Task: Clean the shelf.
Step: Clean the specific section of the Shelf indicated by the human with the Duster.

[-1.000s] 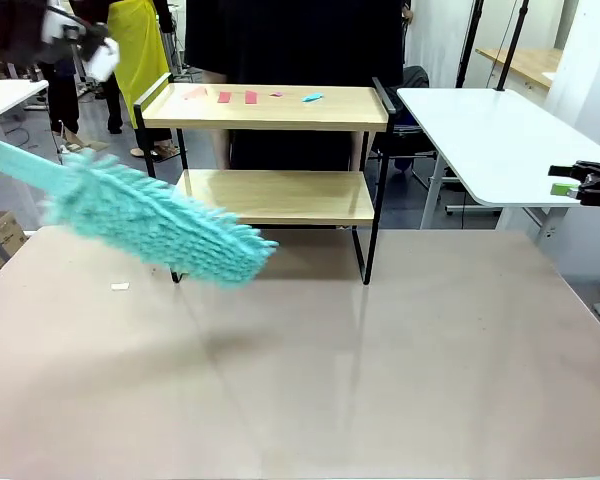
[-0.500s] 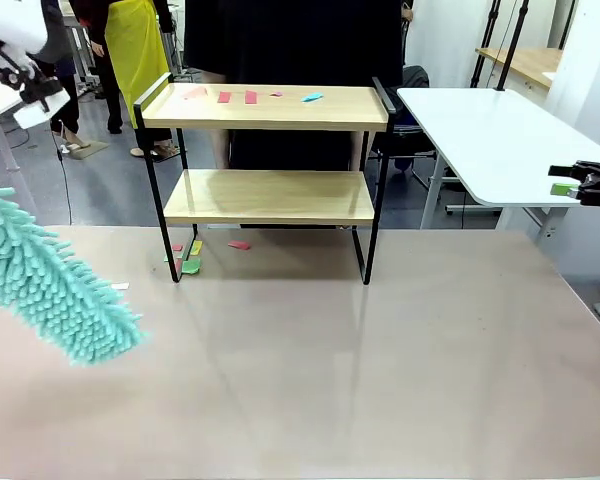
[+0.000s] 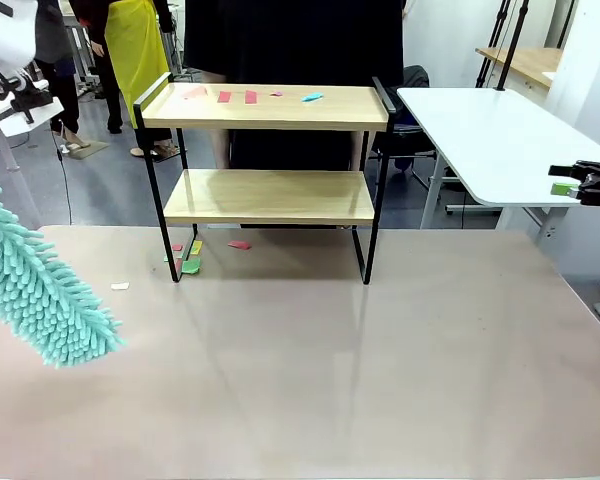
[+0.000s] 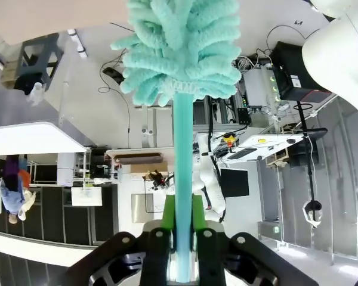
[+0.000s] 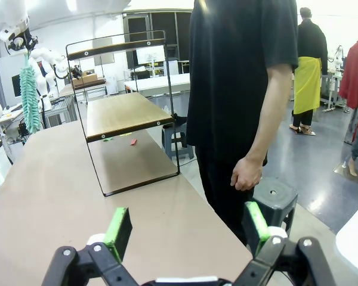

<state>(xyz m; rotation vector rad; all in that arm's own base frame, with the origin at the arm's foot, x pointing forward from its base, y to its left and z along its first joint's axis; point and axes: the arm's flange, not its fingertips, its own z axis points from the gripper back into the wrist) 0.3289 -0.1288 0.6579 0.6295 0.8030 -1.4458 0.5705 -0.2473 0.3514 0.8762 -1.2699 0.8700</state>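
- The shelf (image 3: 352, 106) has pink and blue scraps (image 3: 251, 97) on its top board (more on the counter (image 3: 330, 360) below).
- The left gripper (image 4: 182, 221) clamps the duster (image 4: 179, 42) handle.
- The right gripper (image 5: 187, 226): jaws apart.

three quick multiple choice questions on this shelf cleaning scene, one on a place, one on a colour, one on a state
1. On the small two-tier wooden shelf with a black metal frame, the pink and blue paper scraps lie on: A the top board, B the lower board, C both boards.
2. The fluffy long-handled duster is: A yellow, B teal, C white.
3. The right gripper is: A shut on the duster, B shut on a scrap, C open.
Answers: 1 A, the lower board is bare; 2 B, its strands are teal; 3 C, its green pads stand wide apart with nothing between them.
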